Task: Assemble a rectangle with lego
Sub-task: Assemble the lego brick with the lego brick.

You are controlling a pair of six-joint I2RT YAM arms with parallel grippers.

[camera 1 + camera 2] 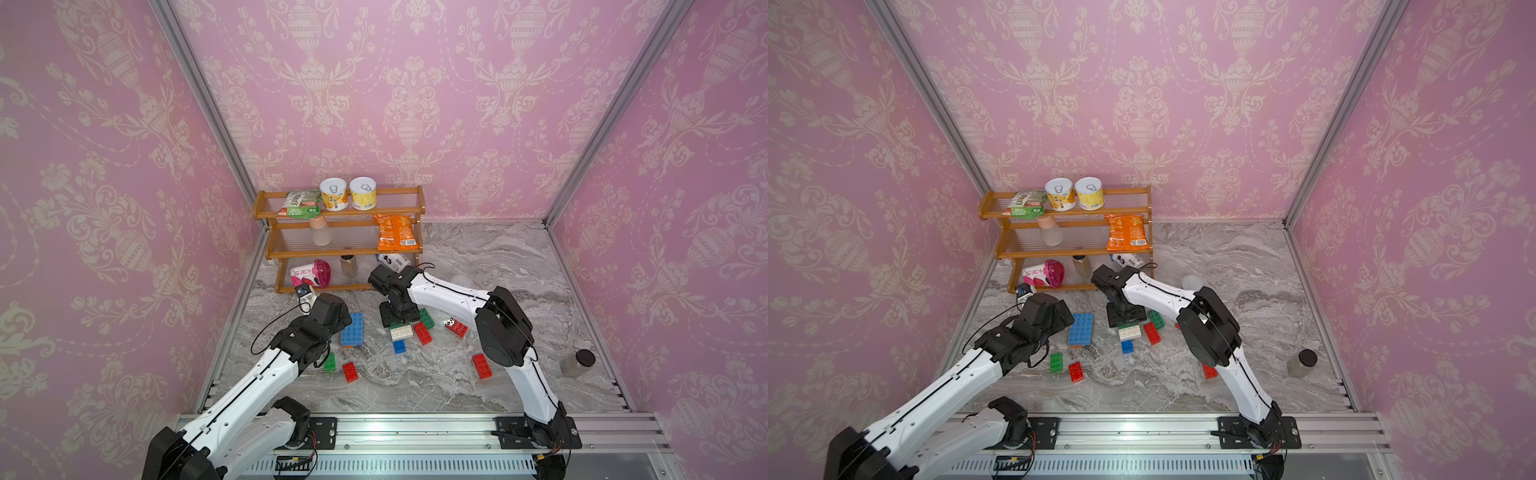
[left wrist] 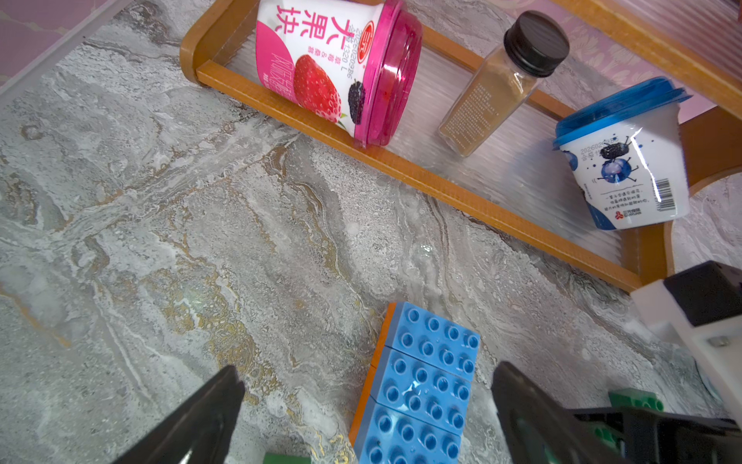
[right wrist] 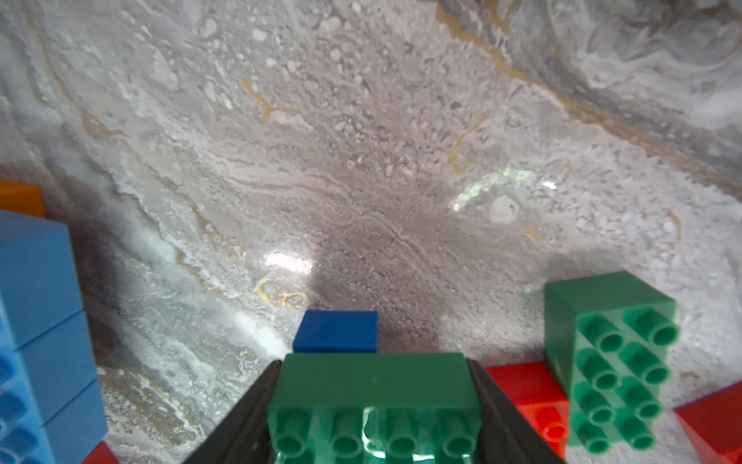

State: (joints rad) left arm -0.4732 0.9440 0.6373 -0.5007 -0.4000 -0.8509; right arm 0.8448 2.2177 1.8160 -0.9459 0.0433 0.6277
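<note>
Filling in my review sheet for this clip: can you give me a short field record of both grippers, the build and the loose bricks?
left gripper: open, empty, beside the blue slab
right gripper: shut on a green brick, right next to the white brick
blue slab: three blue bricks side by side on an orange layer
red bricks: several, scattered on the table
small blue brick: loose, beside the white brick
</note>
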